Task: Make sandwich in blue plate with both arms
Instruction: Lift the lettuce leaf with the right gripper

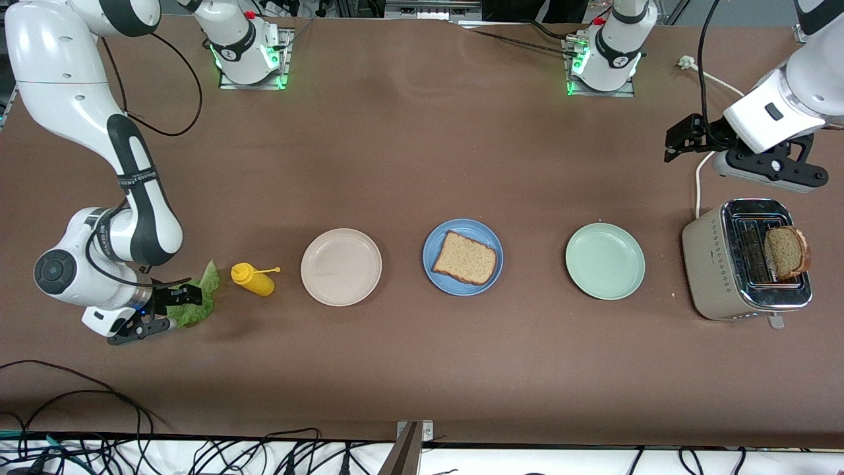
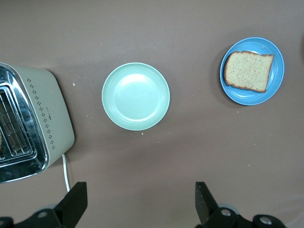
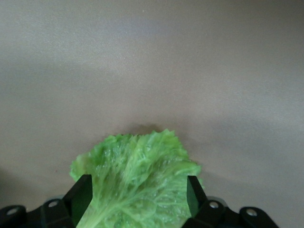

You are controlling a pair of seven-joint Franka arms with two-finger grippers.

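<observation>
**Table inventory: sandwich parts, plates, two grippers**

- Right gripper [image 1: 153, 310]: low at the right arm's end of the table, on the lettuce leaf [image 1: 195, 301]. In the right wrist view the leaf [image 3: 137, 185] fills the gap between the two fingers [image 3: 81, 192], its stem end lying between them and its ruffled edge spreading out past their tips onto the table [image 3: 152, 71]. The fingers stand wide on either side of the leaf; whether they press it cannot be told.
- Yellow squeeze bottle [image 1: 253, 278]: lying on its side just beside the leaf, past the fingertips.
- Cream plate [image 1: 341, 266]: next along from the bottle.
- Blue plate [image 1: 463, 256]: mid-table, carrying one bread slice [image 1: 465, 258].
- Mint-green plate [image 1: 604, 260]: between the blue plate and the toaster [image 1: 745, 260].
- Second bread slice [image 1: 786, 251]: standing up out of a toaster slot.
- Left gripper [image 1: 686, 136]: up in the air, over bare table near the toaster at the left arm's end; this arm waits. Its fingers [image 2: 76, 202] are spread wide with nothing between them; the left wrist view looks past them at the green plate [image 2: 136, 96], the blue plate [image 2: 251, 71] and the toaster [image 2: 33, 123].
</observation>
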